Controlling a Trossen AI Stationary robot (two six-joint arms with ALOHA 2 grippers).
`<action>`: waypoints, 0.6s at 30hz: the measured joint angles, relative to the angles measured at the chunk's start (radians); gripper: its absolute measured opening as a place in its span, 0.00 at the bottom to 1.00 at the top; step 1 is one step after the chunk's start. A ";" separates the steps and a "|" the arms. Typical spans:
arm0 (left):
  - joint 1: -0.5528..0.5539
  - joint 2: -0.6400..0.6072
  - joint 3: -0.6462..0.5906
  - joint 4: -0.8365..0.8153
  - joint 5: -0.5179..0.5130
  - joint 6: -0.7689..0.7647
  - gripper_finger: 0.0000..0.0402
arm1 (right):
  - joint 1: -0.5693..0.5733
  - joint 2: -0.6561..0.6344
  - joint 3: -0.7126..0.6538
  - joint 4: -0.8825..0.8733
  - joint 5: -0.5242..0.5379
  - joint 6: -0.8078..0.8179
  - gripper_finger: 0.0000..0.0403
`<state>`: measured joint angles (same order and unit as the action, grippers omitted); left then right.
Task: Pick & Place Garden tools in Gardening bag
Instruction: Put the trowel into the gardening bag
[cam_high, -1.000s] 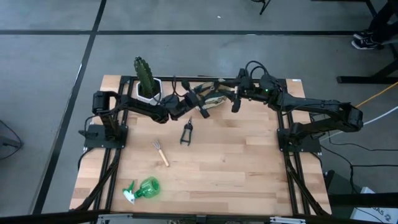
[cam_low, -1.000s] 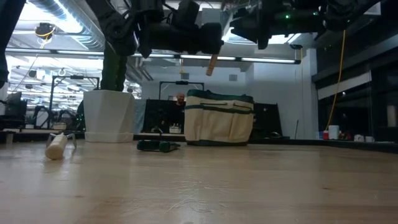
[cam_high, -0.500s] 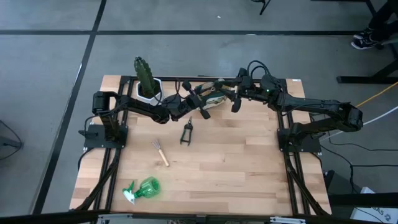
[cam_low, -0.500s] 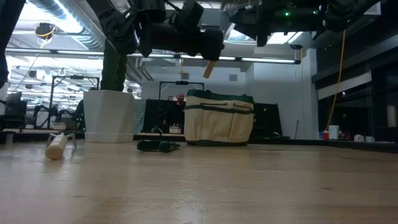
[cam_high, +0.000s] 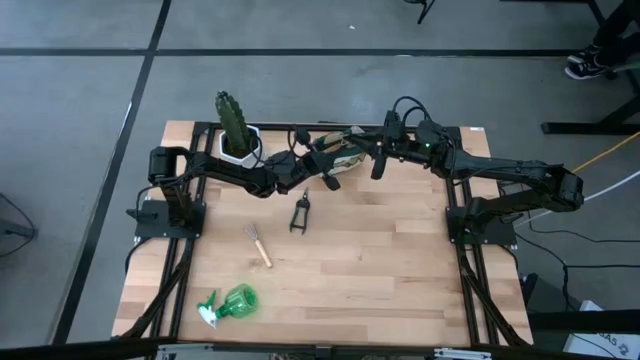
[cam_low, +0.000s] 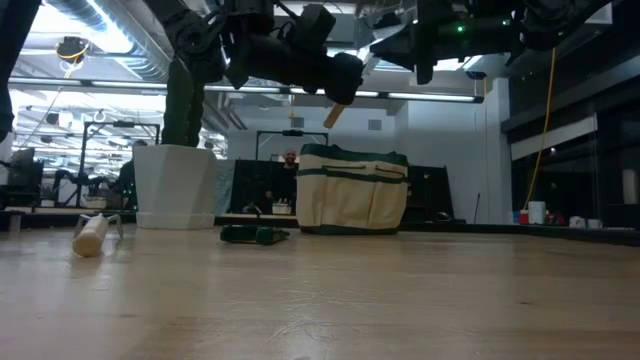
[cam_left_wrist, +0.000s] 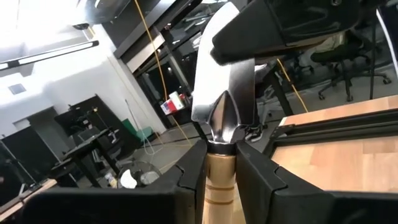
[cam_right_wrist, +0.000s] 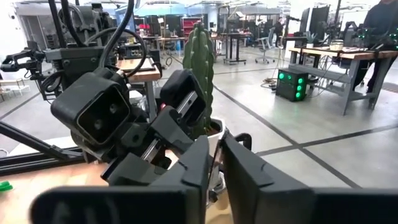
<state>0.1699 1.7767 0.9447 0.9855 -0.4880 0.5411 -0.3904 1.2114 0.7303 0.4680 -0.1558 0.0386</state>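
The trowel (cam_left_wrist: 222, 118) hangs in the air over the gardening bag (cam_low: 352, 190) at the back of the desk (cam_high: 380, 260). The left pincer (cam_left_wrist: 219, 168) is clamped on its wooden handle. The right pincer (cam_right_wrist: 214, 163) is squeezed on its silver blade.

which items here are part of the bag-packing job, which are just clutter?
Job:
- trowel, held by the left gripper above the gardening bag, right gripper closed on its blade
- pruners
- rake
- spray bottle

Not the job:
- cactus in its white pot
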 joint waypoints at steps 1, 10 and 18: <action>0.000 0.000 0.000 0.000 0.000 0.000 0.17 | 0.000 0.000 0.000 -0.003 0.000 -0.001 0.08; -0.005 0.000 0.001 -0.030 0.000 -0.038 0.25 | 0.000 0.000 0.000 -0.054 0.004 -0.031 0.01; -0.025 -0.055 0.001 -0.151 0.017 -0.098 0.33 | -0.026 -0.023 0.000 -0.131 0.003 -0.039 0.01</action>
<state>0.1448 1.7217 0.9459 0.8349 -0.4708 0.4430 -0.4164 1.1882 0.7300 0.3369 -0.1531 -0.0006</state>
